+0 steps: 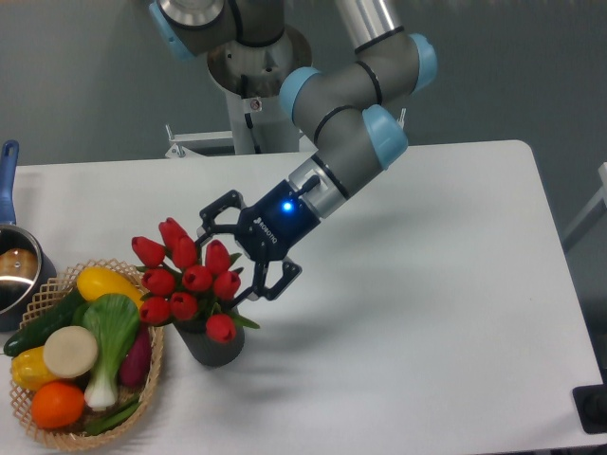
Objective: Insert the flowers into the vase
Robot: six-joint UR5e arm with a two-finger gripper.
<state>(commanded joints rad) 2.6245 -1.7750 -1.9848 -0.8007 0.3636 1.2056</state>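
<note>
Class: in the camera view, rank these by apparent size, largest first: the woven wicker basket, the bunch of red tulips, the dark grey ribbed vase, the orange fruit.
1. Woven wicker basket
2. Bunch of red tulips
3. Dark grey ribbed vase
4. Orange fruit

The tulips hide part of the vase.

white table [427, 284] | on it: vase [213, 343], wicker basket [150, 365], steel pot [17, 275]

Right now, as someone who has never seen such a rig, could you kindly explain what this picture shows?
One fixed camera looks down on a white table. The grey and blue machine is a robot arm; the dark claw at its end is its hand. The hand is open beside the flowers, red tulips standing in a dark vase. Nothing is held. To the left sits a basket of vegetables and fruit, and a pot shows at the edge.
</note>
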